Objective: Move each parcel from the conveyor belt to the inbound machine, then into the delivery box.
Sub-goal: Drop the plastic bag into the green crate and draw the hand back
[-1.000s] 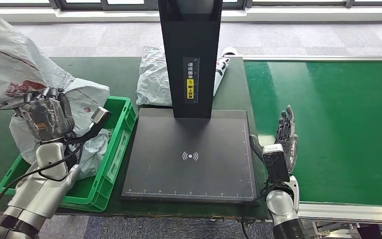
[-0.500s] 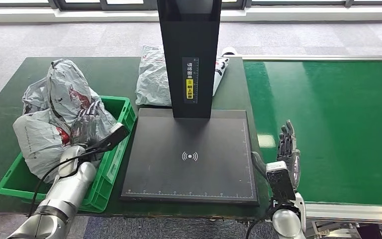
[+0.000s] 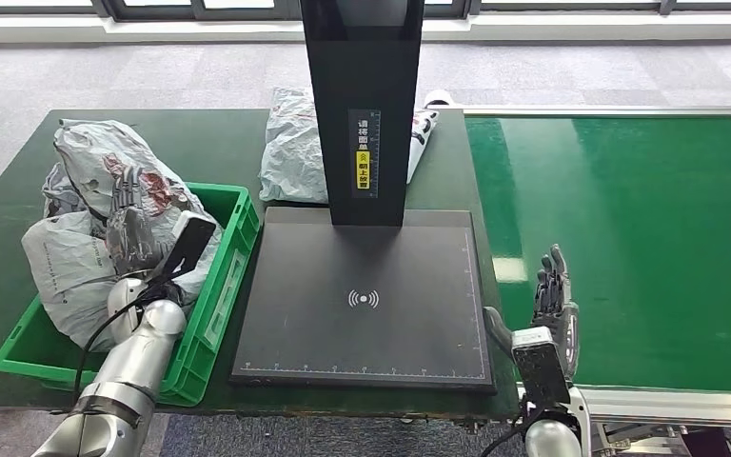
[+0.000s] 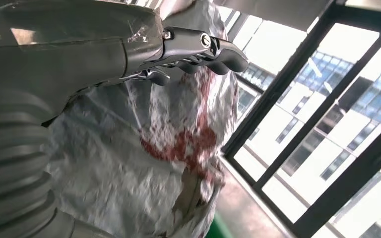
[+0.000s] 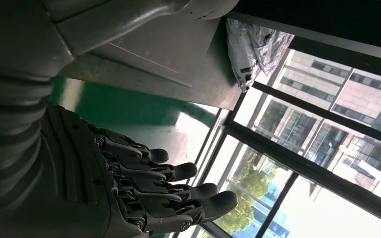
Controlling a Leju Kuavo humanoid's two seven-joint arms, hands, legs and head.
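Left hand: left hand (image 3: pixel 135 221) is reaching into the green delivery box (image 3: pixel 231 255) and pressing against the top grey parcel (image 3: pixel 114 160); in the left wrist view its fingers (image 4: pixel 198 47) are lying along the wrinkled, red-printed plastic (image 4: pixel 178 144), but whether they are actually closing around it is hard to tell from either view.
Right hand: right hand (image 3: pixel 554 307) is hovering at the near edge of the conveyor belt (image 3: pixel 647 228), fingers (image 5: pixel 178 193) stretching out straight and side by side, holding nothing.
Parcel in the box: the grey parcel is sitting on top of another grey bag (image 3: pixel 62 271), both bulging above the box rim at the left end of the counter (image 3: pixel 219 143).
Inbound machine: black scanning plate (image 3: pixel 366 295) is lying between the box and the belt, nothing resting on it; its black post (image 3: pixel 364 95) is rising from the far edge with a small yellow label.
Waiting parcel: one more grey parcel (image 3: pixel 293 143) is lying on the counter behind the post, partly hiding behind it, with its other end poking out on the belt side.
Belt: green surface is running along the right side of the plate.
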